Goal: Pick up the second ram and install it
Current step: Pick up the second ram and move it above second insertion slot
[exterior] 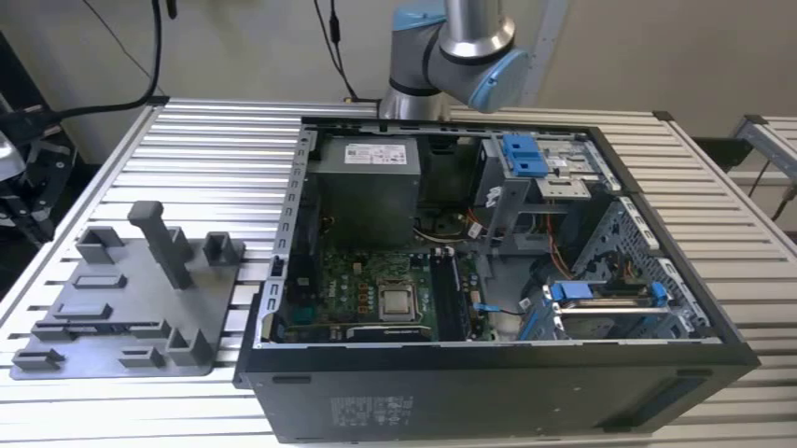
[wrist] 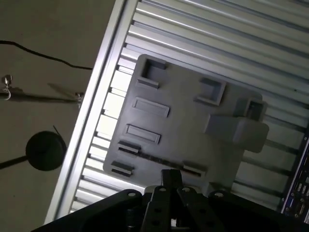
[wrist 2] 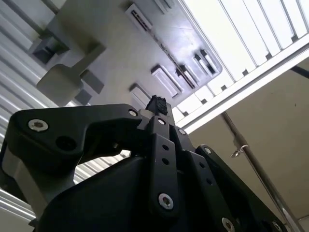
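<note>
In both wrist views my gripper (wrist: 171, 178) (wrist 2: 157, 104) hangs high over the grey fixture tray (wrist: 183, 125) (wrist 2: 111, 29), its fingertips together with nothing between them. A thin dark strip (wrist: 159, 158) runs between two small holders near the tray's edge. I cannot tell whether that strip is the second ram or a bare slot. In the exterior view the tray (exterior: 125, 308) lies at the left, beside the open computer case (exterior: 498, 359). Inside the case, dark memory slots (exterior: 454, 291) stand just right of the processor socket (exterior: 398, 301) on the green motherboard.
The arm's base joint (exterior: 454, 51) stands behind the case. A grey power-supply box (exterior: 364, 187) fills the case's rear. Bright-blue drive latches (exterior: 524, 154) (exterior: 585, 291) sit on its right. A tall post (exterior: 162, 243) rises from the tray. Cables hang at the back left.
</note>
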